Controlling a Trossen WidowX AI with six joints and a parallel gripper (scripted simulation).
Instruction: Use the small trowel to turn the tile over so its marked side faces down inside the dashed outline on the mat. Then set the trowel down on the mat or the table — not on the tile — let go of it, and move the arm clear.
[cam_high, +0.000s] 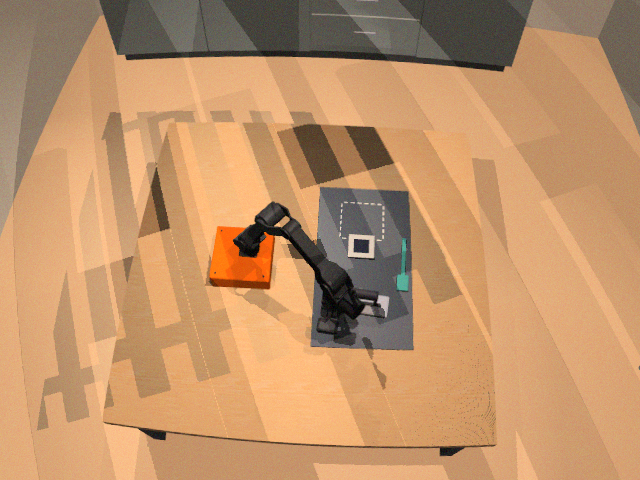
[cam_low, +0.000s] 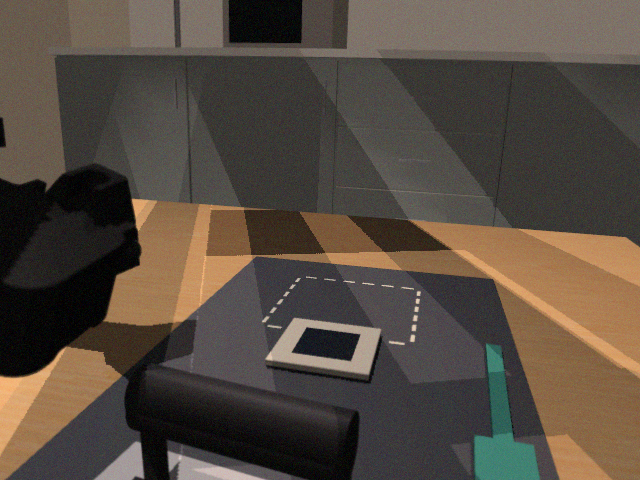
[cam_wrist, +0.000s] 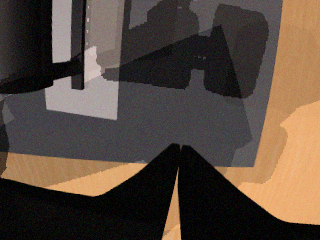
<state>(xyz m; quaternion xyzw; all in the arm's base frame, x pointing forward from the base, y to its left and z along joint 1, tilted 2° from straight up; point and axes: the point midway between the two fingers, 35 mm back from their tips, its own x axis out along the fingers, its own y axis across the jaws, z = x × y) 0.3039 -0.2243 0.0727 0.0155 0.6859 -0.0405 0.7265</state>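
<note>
The tile (cam_high: 361, 246) (cam_low: 326, 345) lies flat on the dark mat (cam_high: 330, 201) (cam_low: 232, 294), dark square up. It covers part of the near line of the dashed outline (cam_high: 343, 203) (cam_low: 368, 283) and lies mostly outside it. The trowel, with its black handle (cam_high: 367, 294) (cam_low: 242, 413) above a light blade (cam_wrist: 100, 106), rests on the near part of the mat, partly hidden by the arm in the top view. My gripper (cam_wrist: 179, 152) is shut and empty, its tips together, off to one side of the trowel. Its tips cannot be made out in the top and exterior views.
A teal flat tool (cam_high: 403, 263) (cam_low: 500, 403) lies along the mat's right edge. The arm reaches over the mat's left edge from its orange base (cam_high: 230, 273) on the wooden table (cam_high: 289, 392). Grey cabinets (cam_high: 253, 25) (cam_low: 258, 129) stand beyond the table.
</note>
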